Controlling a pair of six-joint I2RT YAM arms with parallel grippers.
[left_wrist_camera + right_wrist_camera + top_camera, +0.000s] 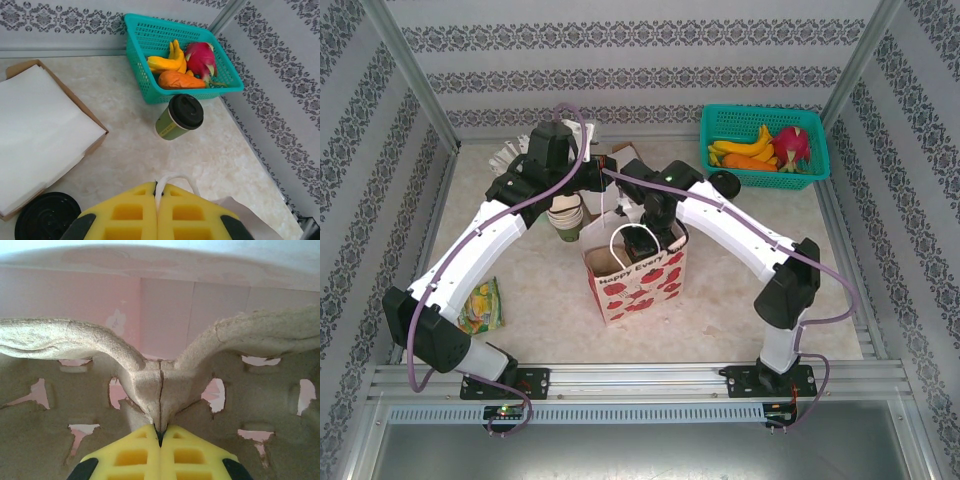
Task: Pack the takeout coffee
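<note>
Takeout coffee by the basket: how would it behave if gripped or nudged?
The takeout coffee stands upright, taller than wide, so a high nudge could tip it. Its paper wall may dent under squeezing; the black lid likely stiffens the rim.

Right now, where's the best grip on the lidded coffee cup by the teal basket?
Take the takeout coffee by its green paper wall, just under the black lid, side-on. It stands upright, the lid is likely only pressed on, and the teal basket sits close behind it, so the near, open side looks like the best approach.
</note>
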